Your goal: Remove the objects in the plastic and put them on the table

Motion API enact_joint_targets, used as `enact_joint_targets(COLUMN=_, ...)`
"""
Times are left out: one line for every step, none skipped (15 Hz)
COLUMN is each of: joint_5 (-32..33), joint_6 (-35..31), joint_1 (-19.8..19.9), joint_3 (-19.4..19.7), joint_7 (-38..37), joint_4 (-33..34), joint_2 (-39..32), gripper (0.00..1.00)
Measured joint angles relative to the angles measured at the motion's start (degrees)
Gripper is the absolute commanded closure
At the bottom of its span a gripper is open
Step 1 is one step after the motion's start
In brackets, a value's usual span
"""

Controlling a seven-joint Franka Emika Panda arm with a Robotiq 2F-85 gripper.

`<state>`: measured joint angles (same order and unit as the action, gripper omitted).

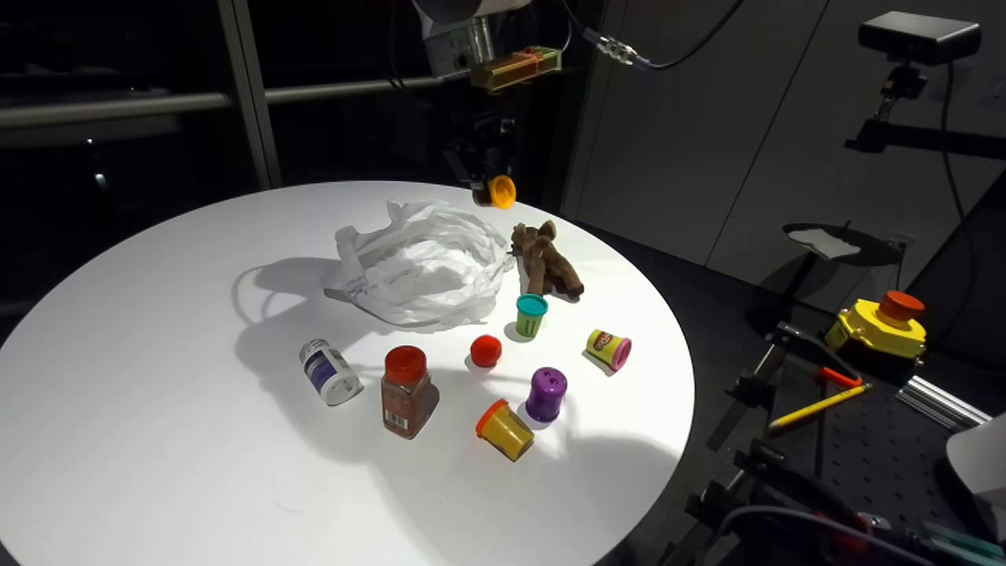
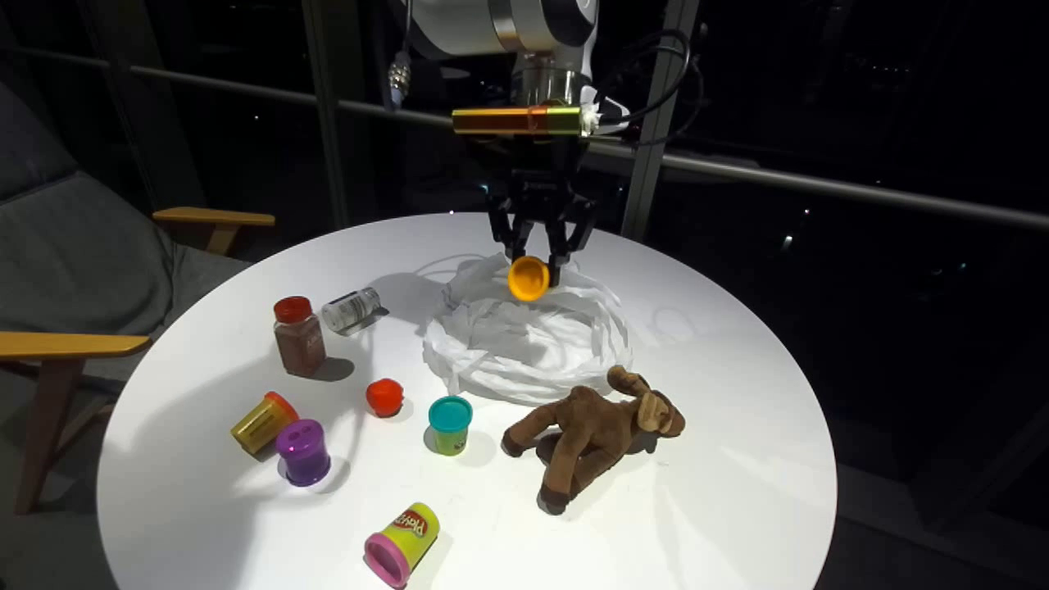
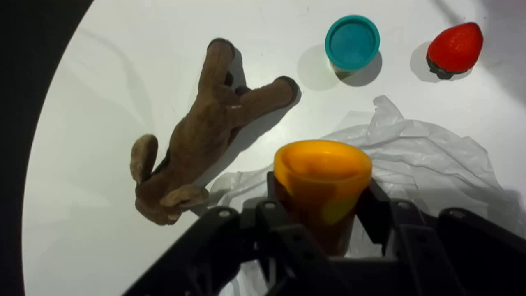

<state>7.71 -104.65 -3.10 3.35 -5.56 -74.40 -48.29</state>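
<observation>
My gripper (image 2: 537,266) is shut on an orange-lidded cup (image 3: 324,162), its fingers on either side of the cup's body. In both exterior views the cup hangs in the air, over the plastic bag in one line of sight. The white, wrinkled plastic (image 2: 524,369) lies on the round white table (image 1: 196,472), mouth upward; its folds hide part of its inside. Of the objects, a brown plush toy (image 2: 594,434), red strawberry (image 2: 384,397), purple cup (image 2: 303,453), yellow-orange cup (image 1: 505,430) and brown red-capped bottle (image 1: 406,393) lie or stand on the table.
A teal-lidded tub (image 2: 451,424) stands between plush toy and red strawberry. Nearby lies a yellow tub with a pink end (image 1: 608,349). A white bottle (image 1: 328,373) lies on its side beside the red-capped one. A chair (image 2: 74,246) stands past the table's edge.
</observation>
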Motion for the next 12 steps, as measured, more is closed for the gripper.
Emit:
enact_joint_targets(joint_5=-0.58, joint_6=-0.4, joint_1=0.35, joint_3=0.0, joint_7=-0.83, joint_4=-2.89, joint_2=1.09, gripper=0.78)
enact_joint_targets(joint_5=-1.37, joint_6=-1.42, joint_1=0.8, joint_3=0.02, joint_7=-1.85, joint_4=-5.89, joint_2=1.97, gripper=0.78)
enact_joint_targets(joint_5=-2.48, joint_6=-3.44, joint_1=1.41, joint_3=0.05, joint_7=-3.0, joint_4=-8.94, joint_2=2.62, gripper=0.78)
enact_joint_targets(joint_5=-3.58, joint_6=-6.27, joint_1=2.14, joint_3=0.17, joint_7=-4.2, joint_4=-11.96, joint_2=3.2, gripper=0.78)
enact_joint_targets(joint_5=-4.69, joint_6=-9.61, joint_1=2.91, joint_3=0.42, joint_7=-5.33, joint_4=-14.98, joint_2=3.76, gripper=0.78)
enact_joint_targets(joint_5=-5.69, joint_6=-13.04, joint_1=3.74, joint_3=0.75, joint_7=-6.17, joint_4=-17.95, joint_2=4.31, gripper=0.78)
enact_joint_targets(joint_5=-6.5, joint_6=-16.42, joint_1=4.5, joint_3=1.19, joint_7=-6.81, joint_4=-20.98, joint_2=5.01, gripper=0.78)
enact_joint_targets(joint_5=-7.12, joint_6=-19.81, joint_1=5.22, joint_3=1.76, joint_7=-7.29, joint_4=-24.08, joint_2=5.8, gripper=0.78)
enact_joint_targets(joint_5=-7.49, joint_6=-23.0, joint_1=5.84, joint_3=2.38, joint_7=-7.77, joint_4=-27.15, joint_2=6.77, gripper=0.78)
enact_joint_targets(joint_5=-7.96, joint_6=-25.77, joint_1=6.34, joint_3=2.98, joint_7=-8.05, joint_4=-30.1, joint_2=7.84, gripper=0.78)
enact_joint_targets(joint_5=-8.4, joint_6=-28.31, joint_1=6.8, joint_3=3.51, joint_7=-8.18, joint_4=-33.06, joint_2=9.01, gripper=0.78)
enact_joint_targets(joint_5=-8.94, joint_6=-30.44, joint_1=7.29, joint_3=3.81, joint_7=-8.18, joint_4=-35.87, joint_2=10.23, gripper=0.78)
